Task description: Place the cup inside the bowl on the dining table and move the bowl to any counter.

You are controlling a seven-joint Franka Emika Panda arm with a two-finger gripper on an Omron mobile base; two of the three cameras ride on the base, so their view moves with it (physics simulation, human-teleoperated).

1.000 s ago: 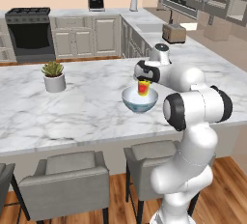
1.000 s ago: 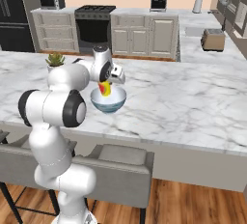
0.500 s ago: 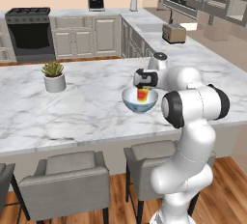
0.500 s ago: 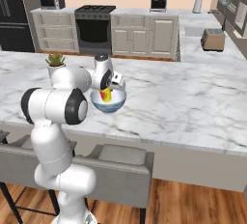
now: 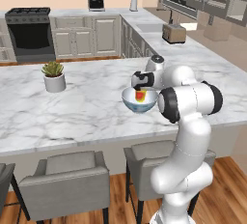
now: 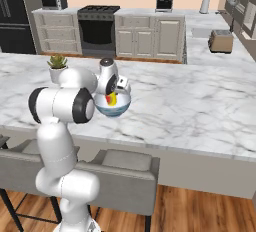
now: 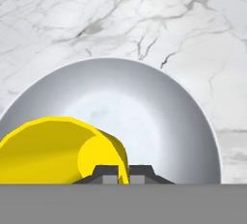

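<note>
Bowl (image 5: pixel 139 100): on marble bench (image 5: pixel 82 107), upright. Cup (image 7: pixel 58 150): yellow, tilted inside bowl. Tool (image 7: pixel 123 172): clamped narrow on cup rim. Potted plant (image 5: pixel 53 76): well apart.

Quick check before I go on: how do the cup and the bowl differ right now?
The cup is small and yellow with a red patch; the bowl is much wider, white inside, bluish-grey outside. The cup lies tilted inside the bowl, pinched by the shut gripper; the bowl sits upright on the dining table.
</note>
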